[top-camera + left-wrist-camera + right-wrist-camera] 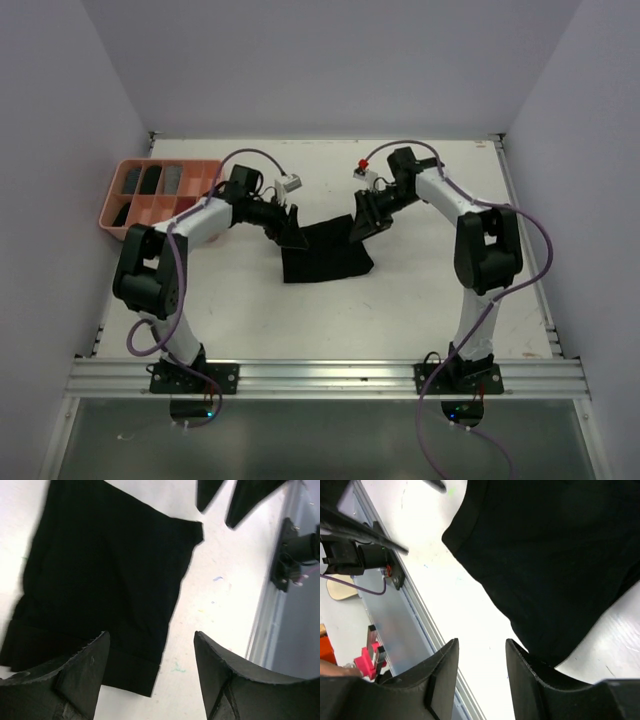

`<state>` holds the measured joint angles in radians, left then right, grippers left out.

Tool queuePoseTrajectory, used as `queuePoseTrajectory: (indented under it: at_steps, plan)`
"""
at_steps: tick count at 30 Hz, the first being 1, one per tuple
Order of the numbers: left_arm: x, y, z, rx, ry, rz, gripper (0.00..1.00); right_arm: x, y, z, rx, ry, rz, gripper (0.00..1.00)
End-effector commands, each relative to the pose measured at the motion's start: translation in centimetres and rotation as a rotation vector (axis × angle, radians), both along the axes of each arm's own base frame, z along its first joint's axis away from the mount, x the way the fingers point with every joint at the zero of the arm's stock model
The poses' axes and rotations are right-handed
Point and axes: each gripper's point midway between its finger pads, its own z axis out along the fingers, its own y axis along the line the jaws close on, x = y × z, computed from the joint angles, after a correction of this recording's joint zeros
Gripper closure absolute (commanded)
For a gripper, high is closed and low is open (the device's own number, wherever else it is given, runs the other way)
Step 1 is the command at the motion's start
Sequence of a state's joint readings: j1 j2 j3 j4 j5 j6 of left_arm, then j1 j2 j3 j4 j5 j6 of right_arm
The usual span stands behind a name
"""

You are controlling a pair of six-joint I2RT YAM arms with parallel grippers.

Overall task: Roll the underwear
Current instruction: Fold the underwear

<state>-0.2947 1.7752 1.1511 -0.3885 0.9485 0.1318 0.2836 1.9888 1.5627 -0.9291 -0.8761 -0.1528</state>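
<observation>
In the middle of the desk (pixel 430 300) the black underwear (pixel 325 258) lies spread flat. No fold or roll has been started that I can see. The left wrist view shows a hem band along the edge nearest that arm.

At the cloth's far-left corner is the left pincer (pixel 150 639), jaws wide apart with nothing between them. 1 finger overlaps the hem, but I cannot tell if it touches. At the far-right corner hangs the right pincer (pixel 481 645), jaws part open and narrower than the left. Only bare desk shows in the gap. 1 finger is over the cloth's border, with no grip on it. The 2 pincers face each other across the garment's far edge, near each other but apart.

The salmon-pink tray (pixel 118 215) sits well off to the left by the wall. Some compartments hold dark things, too small to tell what. No striped garment is in view.

Judgement: this is the approach before a grab, and rolling has not begun. The next move likely calls for both pincers to come down on the far edge, 1 per corner. They would pinch only that edge and turn it over toward the near side evenly, so the roll starts straight. The cloth looks thin and limp and lies flush on the desk, so the fingertips must catch the border itself. A lopsided pull would probably skew the roll.
</observation>
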Motion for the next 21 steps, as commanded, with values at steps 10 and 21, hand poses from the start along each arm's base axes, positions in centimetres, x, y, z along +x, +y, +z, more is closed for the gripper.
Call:
queuePoseTrajectory:
  at_steps: [10,21]
  plan:
    - [11.9,0.8,-2.4,0.224,-0.207,0.132,0.35,-4.5,-1.6,-9.3,-0.249,0.145,0.047,0.57]
    - [0.6,2.4,-5.9,0.219,-0.008,-0.062,0.36,7.5,-4.7,-8.9,-0.32,-0.056,0.0,0.51]
